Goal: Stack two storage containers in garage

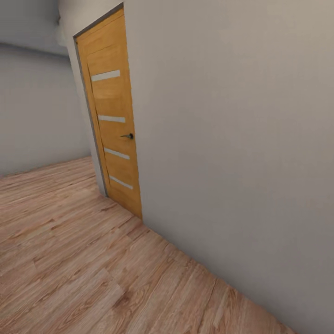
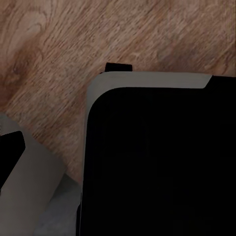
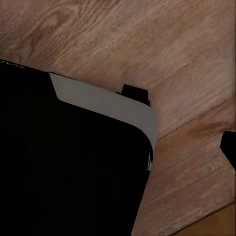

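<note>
The storage containers are out of view. I face a corridor with a light wood-plank floor (image 1: 69, 260) and a plain pale wall (image 1: 232, 139). In the left wrist view a black panel of my own body with a pale rim (image 2: 157, 162) hangs over the planks, and a dark fingertip (image 2: 11, 147) pokes in at the edge. The right wrist view shows the same kind of black panel (image 3: 69, 162) over planks, with a dark fingertip (image 3: 229, 147) at the edge. Nothing is seen held.
An orange-brown wooden door (image 1: 113, 120) with several pale horizontal slats and a dark lever handle (image 1: 128, 136) stands shut in the wall ahead. The wall runs close along my right side. Open plank floor stretches to the left, bounded by a grey far wall (image 1: 37, 116).
</note>
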`<state>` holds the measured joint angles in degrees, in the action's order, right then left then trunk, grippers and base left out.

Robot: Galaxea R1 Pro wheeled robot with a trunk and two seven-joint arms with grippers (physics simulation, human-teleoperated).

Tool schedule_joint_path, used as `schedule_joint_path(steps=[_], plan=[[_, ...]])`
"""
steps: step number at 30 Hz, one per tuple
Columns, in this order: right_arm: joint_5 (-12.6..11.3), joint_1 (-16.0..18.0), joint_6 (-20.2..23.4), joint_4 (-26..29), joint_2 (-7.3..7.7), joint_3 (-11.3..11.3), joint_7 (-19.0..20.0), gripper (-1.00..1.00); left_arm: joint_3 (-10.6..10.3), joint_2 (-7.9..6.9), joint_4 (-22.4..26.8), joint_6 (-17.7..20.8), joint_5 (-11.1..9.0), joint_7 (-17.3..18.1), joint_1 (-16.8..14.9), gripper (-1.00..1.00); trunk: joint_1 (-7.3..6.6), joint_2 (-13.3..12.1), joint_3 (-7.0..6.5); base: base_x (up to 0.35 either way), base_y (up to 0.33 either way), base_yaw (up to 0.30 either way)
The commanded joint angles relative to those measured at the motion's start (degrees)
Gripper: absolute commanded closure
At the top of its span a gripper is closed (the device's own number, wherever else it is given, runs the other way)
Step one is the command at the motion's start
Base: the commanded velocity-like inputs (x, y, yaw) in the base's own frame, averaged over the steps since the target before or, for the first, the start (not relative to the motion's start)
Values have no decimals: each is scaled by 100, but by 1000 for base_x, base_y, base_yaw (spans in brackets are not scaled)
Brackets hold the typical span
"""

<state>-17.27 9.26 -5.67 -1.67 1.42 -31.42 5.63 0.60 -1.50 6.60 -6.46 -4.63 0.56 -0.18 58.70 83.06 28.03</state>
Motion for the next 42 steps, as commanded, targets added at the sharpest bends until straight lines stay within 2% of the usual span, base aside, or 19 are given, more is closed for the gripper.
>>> schedule_joint_path(steps=[1,42], plan=[[-62,6,-33,-18,-1,-40,31,-100,2,0,-1,-13,-48,6,-3,-100,3,2,5,322,0,278],[-66,6,-37,-18,-1,-40,27,-100,2,0,-1,-13,-46,6,-1,-100,3,2,5,322,0,280]])
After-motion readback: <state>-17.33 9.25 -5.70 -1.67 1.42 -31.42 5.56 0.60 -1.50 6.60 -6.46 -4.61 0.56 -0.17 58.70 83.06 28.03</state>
